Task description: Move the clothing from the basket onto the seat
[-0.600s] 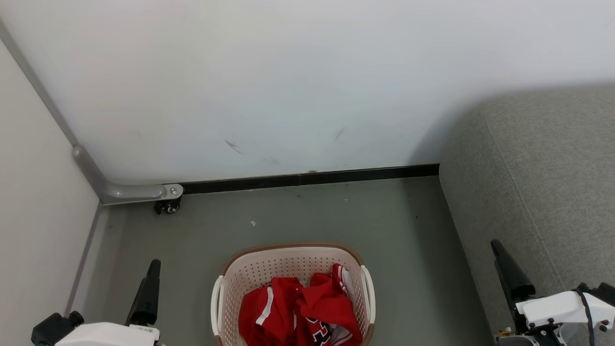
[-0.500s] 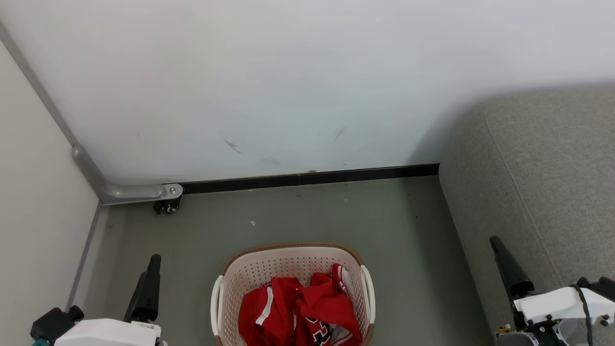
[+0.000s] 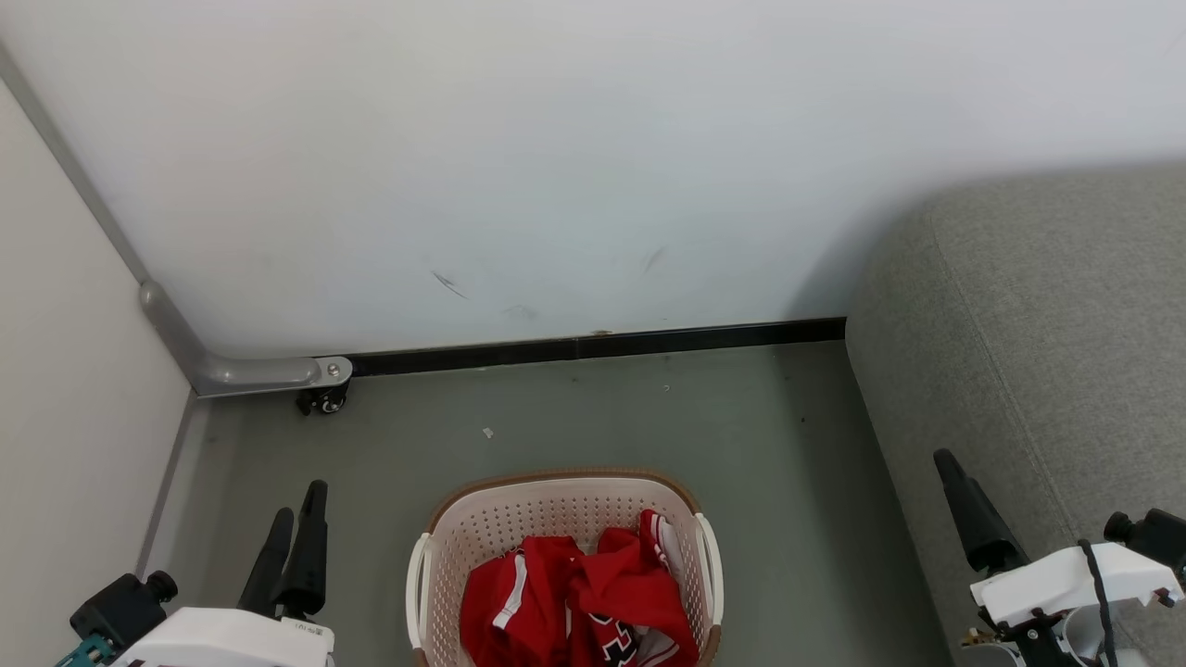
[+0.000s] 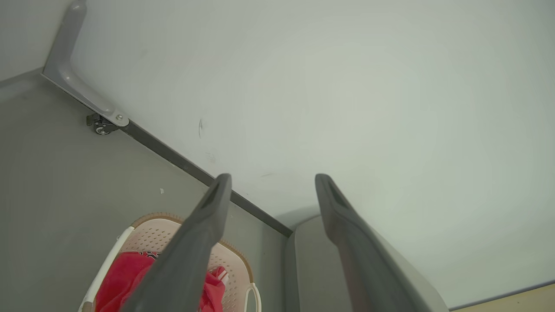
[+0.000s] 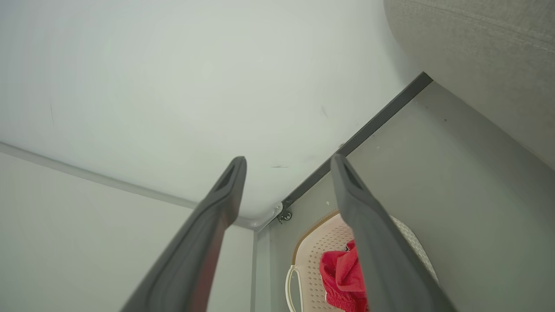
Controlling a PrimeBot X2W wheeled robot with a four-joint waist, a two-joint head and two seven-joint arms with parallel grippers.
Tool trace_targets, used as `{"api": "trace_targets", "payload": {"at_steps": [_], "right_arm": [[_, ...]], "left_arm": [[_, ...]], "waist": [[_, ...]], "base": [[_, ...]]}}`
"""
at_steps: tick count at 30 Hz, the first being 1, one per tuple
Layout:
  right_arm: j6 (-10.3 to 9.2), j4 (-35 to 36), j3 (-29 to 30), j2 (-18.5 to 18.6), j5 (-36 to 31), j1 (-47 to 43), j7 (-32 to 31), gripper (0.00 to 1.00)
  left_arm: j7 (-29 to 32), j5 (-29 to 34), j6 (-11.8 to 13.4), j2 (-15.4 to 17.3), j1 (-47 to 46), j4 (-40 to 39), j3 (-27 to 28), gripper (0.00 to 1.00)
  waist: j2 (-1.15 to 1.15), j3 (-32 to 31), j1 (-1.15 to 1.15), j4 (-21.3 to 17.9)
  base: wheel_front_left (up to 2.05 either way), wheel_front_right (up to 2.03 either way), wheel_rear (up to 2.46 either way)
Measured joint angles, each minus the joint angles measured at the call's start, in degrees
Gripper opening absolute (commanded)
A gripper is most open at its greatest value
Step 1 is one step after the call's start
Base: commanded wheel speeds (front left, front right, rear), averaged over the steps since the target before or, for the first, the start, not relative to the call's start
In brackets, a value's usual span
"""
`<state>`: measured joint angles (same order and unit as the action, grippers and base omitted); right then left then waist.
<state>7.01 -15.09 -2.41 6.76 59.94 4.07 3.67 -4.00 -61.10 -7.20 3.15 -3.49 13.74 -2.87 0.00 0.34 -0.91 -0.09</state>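
- Clothing (image 3: 574, 602) lies crumpled in the basket (image 3: 519, 519): red fabric in two bunched heaps with white stripes, and a dark numeral showing low on the right heap.
- The heaps fill the near part of the basket. The perforated far wall and its brown rim stand bare above them.
- The basket sits on the grey floor (image 3: 649, 408), with its near end cut off by the bottom edge of the head view.
- The seat (image 3: 1066, 324) is grey woven upholstery to the robot's right, apart from the basket with a strip of floor between. No clothing lies on the part of it that shows.
- The left gripper (image 4: 272, 175) hangs to the left of the basket, clear of it. Its two dark fingers are spread wide with nothing between them.
- The right gripper (image 5: 288, 158) is over the seat's near edge. Its fingers are likewise wide apart and empty.
- Beyond the basket, a black skirting strip (image 3: 602, 345) runs along the foot of the pale wall (image 3: 556, 139).
- A grey bracket (image 3: 250, 371) with a small caster (image 3: 324, 400) sits in the left corner.
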Motion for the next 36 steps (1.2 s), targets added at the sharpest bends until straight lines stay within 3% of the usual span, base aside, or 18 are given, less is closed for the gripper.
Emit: {"api": "trace_targets", "payload": {"at_steps": [17, 36], "right_arm": [[0.03, 0.9, -0.7, 0.5, -14.4, 1.1, 2.9, 1.00], [0.03, 2.6, -2.1, 0.0, -26.9, 1.2, 5.9, 1.00]], "left_arm": [[-2.7, 13.3, 0.0, -0.2, -0.6, -1.7, -0.7, 1.00], [-5.7, 25.5, 0.0, -0.7, -1.5, -3.4, -1.5, 1.00]], "waist": [[0.00, 0.5, 0.66, -0.1], [0.00, 1.5, 0.85, -0.1]], "base": [[0.00, 0.00, 0.00], [0.00, 0.00, 0.00]]}}
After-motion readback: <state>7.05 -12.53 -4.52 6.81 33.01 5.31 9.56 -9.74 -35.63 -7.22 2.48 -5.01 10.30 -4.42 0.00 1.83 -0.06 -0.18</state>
